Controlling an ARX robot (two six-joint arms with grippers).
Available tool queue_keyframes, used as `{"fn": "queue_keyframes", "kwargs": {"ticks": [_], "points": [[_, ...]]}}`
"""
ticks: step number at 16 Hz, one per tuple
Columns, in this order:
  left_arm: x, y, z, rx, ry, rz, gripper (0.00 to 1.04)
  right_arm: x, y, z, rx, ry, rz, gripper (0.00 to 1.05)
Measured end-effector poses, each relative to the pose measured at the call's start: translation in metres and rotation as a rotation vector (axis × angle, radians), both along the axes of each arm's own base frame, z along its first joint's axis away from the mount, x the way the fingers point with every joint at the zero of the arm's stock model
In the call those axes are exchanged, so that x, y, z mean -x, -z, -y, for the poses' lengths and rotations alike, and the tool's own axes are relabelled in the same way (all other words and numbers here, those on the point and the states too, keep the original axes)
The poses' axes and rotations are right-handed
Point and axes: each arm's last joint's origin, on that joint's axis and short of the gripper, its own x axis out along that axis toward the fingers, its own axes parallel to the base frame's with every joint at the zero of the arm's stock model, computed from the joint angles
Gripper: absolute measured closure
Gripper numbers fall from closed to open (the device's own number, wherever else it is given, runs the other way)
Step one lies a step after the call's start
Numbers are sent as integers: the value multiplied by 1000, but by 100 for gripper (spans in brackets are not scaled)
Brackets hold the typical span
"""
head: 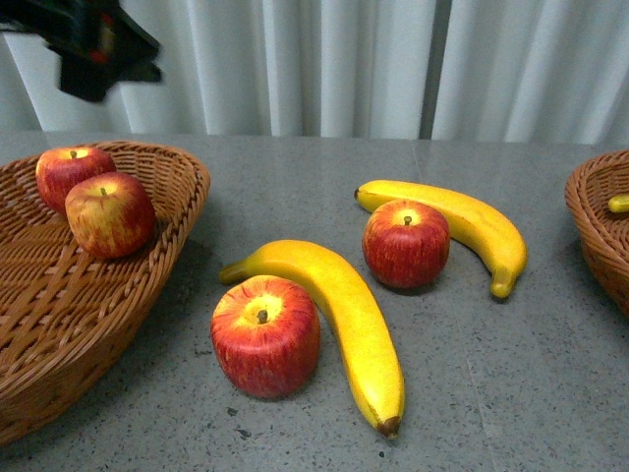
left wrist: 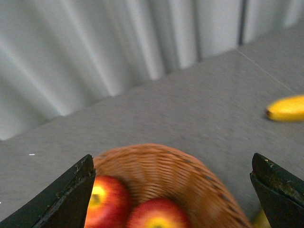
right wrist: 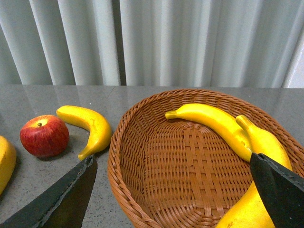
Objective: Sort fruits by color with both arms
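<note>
Wicker left basket is loaded with two apples; beside it, loose apples and loose bananas are left unsorted. Well apart from it, stored bananas are seen. Both the left gripper and right gripper are spread wide, empty.

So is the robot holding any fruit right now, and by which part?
Nothing is held: the left end effector hangs open over the apple basket, the right end effector over the banana basket.

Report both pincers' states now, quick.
Left pincer: open, holding nothing, over the apple basket.
Right pincer: open, holding nothing, over the banana basket.
</note>
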Motion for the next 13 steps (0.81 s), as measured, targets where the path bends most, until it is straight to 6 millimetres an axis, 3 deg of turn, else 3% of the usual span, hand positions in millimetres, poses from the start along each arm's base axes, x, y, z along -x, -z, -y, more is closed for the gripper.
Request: {"fn": "queue_keyframes", "kwargs": {"ticks": [3, 6, 9, 13], "points": [[14, 17, 51, -27, 188, -73, 7, 0, 0, 0, 0, 0, 0, 6], [30, 33, 75, -50, 291, -157, 7, 0, 0, 0, 0, 0, 0, 6], [38, 61, 80, -99, 354, -267, 7, 0, 0, 0, 0, 0, 0, 6], [45, 74, 84, -138, 403, -319, 7, 0, 0, 0, 0, 0, 0, 6]]}}
